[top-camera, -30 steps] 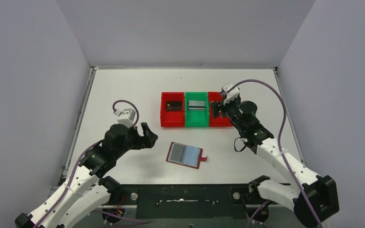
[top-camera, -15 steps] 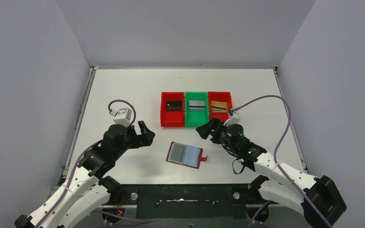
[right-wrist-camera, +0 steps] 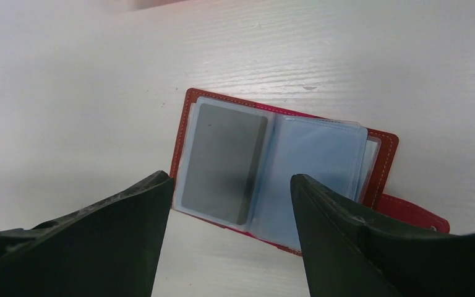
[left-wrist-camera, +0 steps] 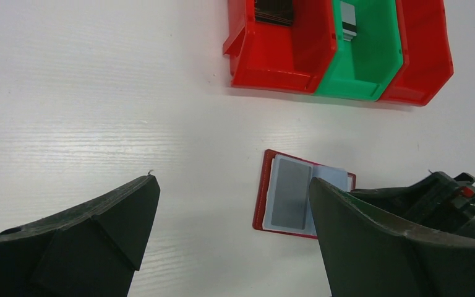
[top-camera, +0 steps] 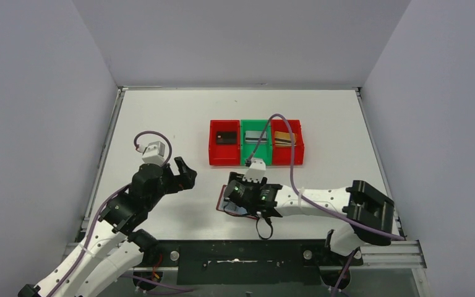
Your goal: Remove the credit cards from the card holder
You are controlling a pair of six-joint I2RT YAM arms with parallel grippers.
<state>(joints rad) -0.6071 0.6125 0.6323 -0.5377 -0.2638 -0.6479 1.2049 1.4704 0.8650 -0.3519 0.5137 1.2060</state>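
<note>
The dark red card holder (right-wrist-camera: 383, 162) lies open on the table near the front. A grey credit card (right-wrist-camera: 222, 162) sits in its left clear sleeve; the right sleeve (right-wrist-camera: 318, 167) looks empty. My right gripper (right-wrist-camera: 232, 179) is open and hovers just above the holder, its jaws to either side of the card page. In the top view this gripper (top-camera: 240, 199) hides most of the holder (top-camera: 222, 208). My left gripper (top-camera: 182, 173) is open and empty, to the left of the holder (left-wrist-camera: 263, 198).
Three bins stand in a row behind the holder: a red one (top-camera: 224, 154) with a black card (top-camera: 226, 137), a green one (top-camera: 255, 154) with a silver card (top-camera: 255, 136), and a red one (top-camera: 287, 154) with a gold card (top-camera: 284, 137). The holder's clasp tab (right-wrist-camera: 411, 210) sticks out on its right.
My right arm swung from the right red bin down and left to above the card holder, leaving a gold card in that bin. My left gripper drew back slightly to the left.
</note>
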